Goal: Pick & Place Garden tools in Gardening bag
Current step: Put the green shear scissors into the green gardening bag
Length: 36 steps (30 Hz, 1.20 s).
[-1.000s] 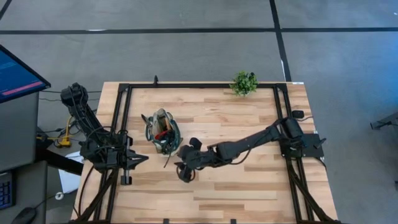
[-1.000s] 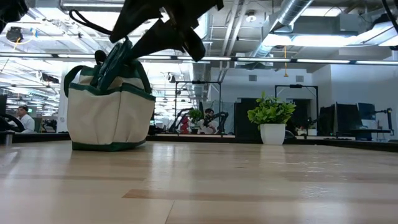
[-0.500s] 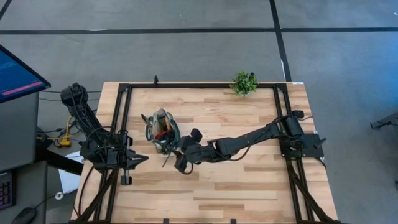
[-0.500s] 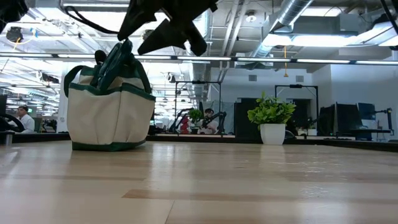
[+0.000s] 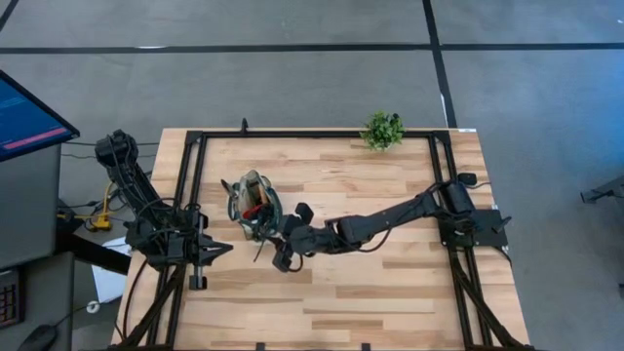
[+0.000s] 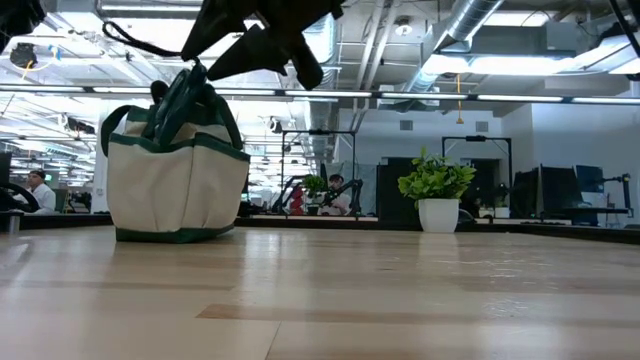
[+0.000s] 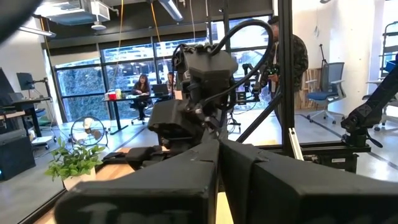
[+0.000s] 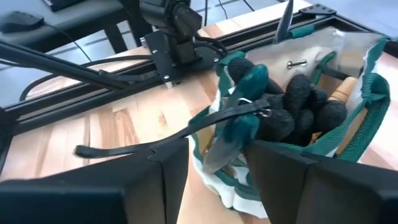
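The tan gardening bag (image 5: 249,200) with green trim stands upright on the table's left half; it also shows in the low view (image 6: 175,185) and the right wrist view (image 8: 373,81). Tools stick up out of it: a silver blade (image 8: 286,18), a wooden handle (image 8: 345,90), and something red (image 5: 256,211). My right gripper (image 5: 281,255) hangs just near-right of the bag, part open at the black and green pruning shears (image 8: 242,93). My left gripper (image 5: 219,250) is shut and empty at the table's left edge. My right gripper reaches for the shears' green handle (image 8: 219,138) with its two fingers, slanting down from the table's right and near side. The shears still rest in the bag. Their green end (image 6: 183,92) leans at the bag's rim and a thin black arm (image 8: 124,149) juts toward the left arm.
A small green plant (image 5: 383,129) stands at the table's far edge, right of centre. A black rail frame (image 5: 195,185) runs around the tabletop. The light wood near the front edge (image 5: 370,302) is bare. A monitor (image 5: 24,112) stands off the table's left.
My right gripper has gone toward the table's far and left edges, up to the bag. The shears' green end has stayed at the bag's rim. The bag has stayed where it was.
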### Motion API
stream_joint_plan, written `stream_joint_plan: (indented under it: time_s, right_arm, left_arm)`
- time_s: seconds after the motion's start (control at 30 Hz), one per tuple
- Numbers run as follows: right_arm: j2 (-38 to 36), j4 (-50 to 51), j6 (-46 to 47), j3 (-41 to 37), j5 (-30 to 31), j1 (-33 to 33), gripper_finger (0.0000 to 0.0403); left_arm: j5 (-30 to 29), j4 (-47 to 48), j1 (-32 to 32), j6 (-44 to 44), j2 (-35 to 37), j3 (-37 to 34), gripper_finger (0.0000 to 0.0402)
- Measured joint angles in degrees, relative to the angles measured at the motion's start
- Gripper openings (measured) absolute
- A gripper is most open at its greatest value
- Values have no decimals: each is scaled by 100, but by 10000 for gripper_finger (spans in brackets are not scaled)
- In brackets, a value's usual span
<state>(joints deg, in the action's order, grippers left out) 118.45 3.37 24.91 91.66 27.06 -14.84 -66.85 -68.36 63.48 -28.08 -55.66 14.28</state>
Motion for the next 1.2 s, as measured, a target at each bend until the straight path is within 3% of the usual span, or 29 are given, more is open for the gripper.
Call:
stream_joint_plan:
  time_s: [0.63,1.2]
  right_arm:
    - [0,4,-238,0,1,152,137]
    - [0,-473,-806,0,12,124,6]
  left_arm:
    - [0,0,-1,-2,0,0,3]
    - [0,0,-2,-2,0,0,3]
